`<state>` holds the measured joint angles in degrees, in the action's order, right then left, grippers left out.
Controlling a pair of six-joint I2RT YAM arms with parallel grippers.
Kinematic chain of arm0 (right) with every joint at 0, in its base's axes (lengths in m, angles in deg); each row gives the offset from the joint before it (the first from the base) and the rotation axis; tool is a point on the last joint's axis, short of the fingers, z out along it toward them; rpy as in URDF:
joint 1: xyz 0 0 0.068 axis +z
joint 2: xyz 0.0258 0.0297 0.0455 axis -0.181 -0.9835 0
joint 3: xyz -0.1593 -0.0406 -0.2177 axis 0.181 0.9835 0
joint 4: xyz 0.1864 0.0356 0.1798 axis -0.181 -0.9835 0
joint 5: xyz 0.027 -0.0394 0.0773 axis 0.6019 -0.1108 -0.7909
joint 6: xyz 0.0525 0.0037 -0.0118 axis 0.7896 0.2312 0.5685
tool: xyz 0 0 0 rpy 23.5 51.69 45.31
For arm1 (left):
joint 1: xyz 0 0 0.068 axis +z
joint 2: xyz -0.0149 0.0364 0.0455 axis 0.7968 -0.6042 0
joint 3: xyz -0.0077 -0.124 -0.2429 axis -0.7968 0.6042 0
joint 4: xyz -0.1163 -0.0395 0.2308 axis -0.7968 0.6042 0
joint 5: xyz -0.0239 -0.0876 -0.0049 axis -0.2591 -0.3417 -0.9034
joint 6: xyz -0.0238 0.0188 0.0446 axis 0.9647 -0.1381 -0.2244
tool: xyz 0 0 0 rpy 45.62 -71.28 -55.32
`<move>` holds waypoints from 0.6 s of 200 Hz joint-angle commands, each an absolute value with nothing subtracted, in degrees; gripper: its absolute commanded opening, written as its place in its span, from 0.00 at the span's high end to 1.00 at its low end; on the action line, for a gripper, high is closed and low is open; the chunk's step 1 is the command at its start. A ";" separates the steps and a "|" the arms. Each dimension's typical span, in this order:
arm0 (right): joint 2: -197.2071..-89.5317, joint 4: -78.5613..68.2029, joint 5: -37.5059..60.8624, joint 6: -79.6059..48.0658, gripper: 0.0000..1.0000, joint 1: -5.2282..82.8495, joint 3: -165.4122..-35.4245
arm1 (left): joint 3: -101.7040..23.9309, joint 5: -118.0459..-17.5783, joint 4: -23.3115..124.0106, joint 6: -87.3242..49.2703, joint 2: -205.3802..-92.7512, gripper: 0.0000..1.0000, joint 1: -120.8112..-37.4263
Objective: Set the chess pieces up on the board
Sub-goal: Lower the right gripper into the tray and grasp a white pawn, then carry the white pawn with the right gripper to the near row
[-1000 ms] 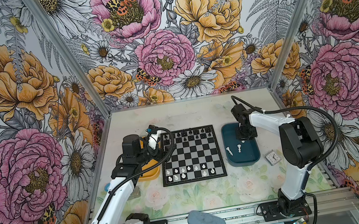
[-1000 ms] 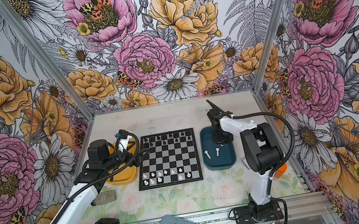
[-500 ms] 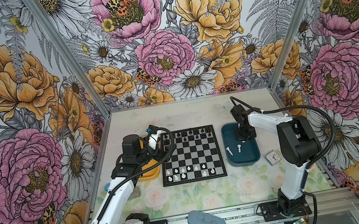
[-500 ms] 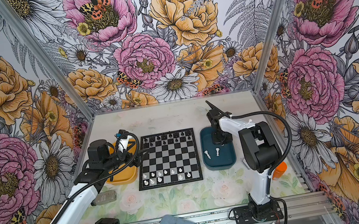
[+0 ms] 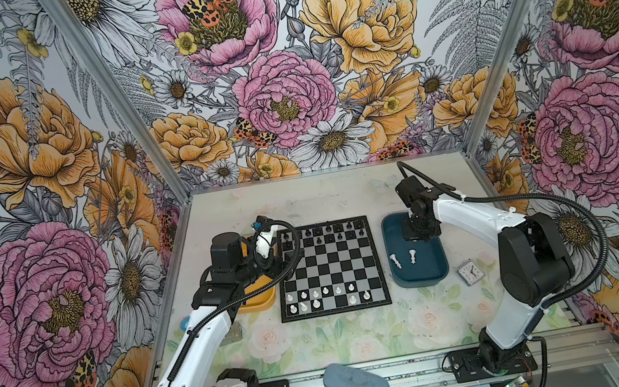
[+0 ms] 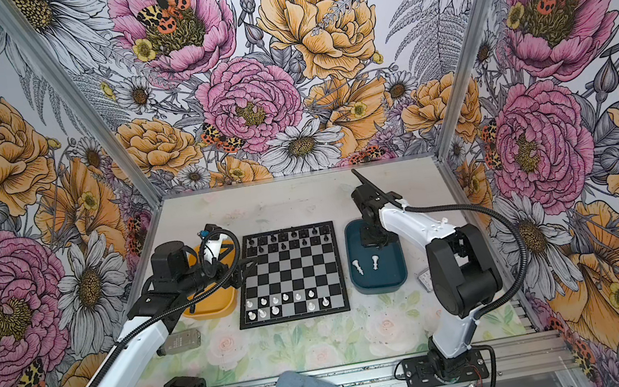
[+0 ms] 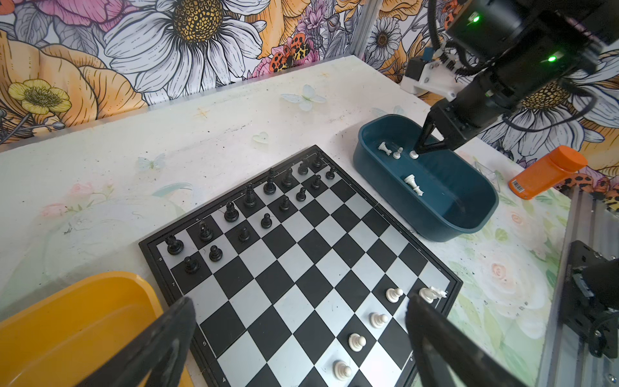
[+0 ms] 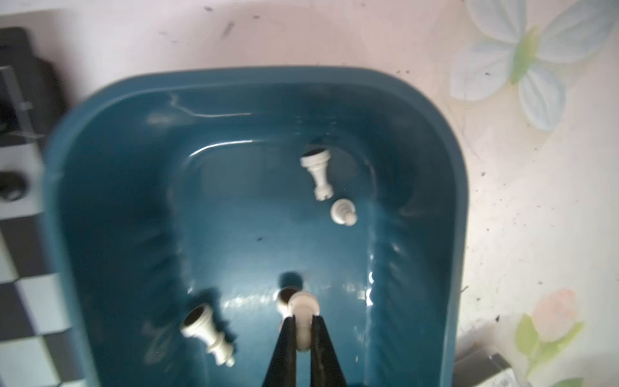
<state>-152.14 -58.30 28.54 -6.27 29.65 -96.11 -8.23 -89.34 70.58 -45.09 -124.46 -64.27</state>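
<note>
- The pale tabletop [image 5: 321, 201] carries a faint flower print and is boxed in by bold floral wallpaper [image 5: 283, 93].
- The board [image 5: 329, 261] lies square in the middle, with a yellow tray [image 5: 257, 301] just beside its left edge and a blue tray [image 5: 419, 276] near its right.
- Sixteen black pieces [image 7: 249, 197] stand on the two far rows. About eleven white pieces [image 5: 325, 291] stand on the two near rows.
- The right claw [image 8: 303, 316], over the blue tray, is pinched on one white piece [image 8: 303, 303]. Its long axis runs along the fingers, round end past the tips.
- Four more lie loose in that tray, most on their sides.
- The left claw [image 7: 298, 301] gapes wide and empty above the board's left side.
</note>
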 commanded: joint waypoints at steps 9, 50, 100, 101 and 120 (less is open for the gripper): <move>-148.91 -61.31 25.23 -2.05 1.00 36.68 -98.85 | -9.51 -90.61 69.16 -45.30 -123.88 0.01 -64.26; -150.85 -61.49 22.68 1.64 1.00 45.34 -101.06 | -9.25 -90.25 69.17 -45.39 -122.98 0.01 -64.61; -155.70 -61.31 21.11 3.67 1.00 52.10 -102.79 | -9.25 -90.17 69.16 -45.47 -122.65 0.01 -65.12; -155.82 -61.31 21.02 3.69 1.00 52.18 -102.83 | -9.25 -90.17 69.16 -45.52 -122.60 0.01 -65.13; -156.92 -61.09 20.19 3.88 1.00 53.36 -102.78 | -9.16 -90.17 69.14 -45.59 -122.31 0.01 -65.17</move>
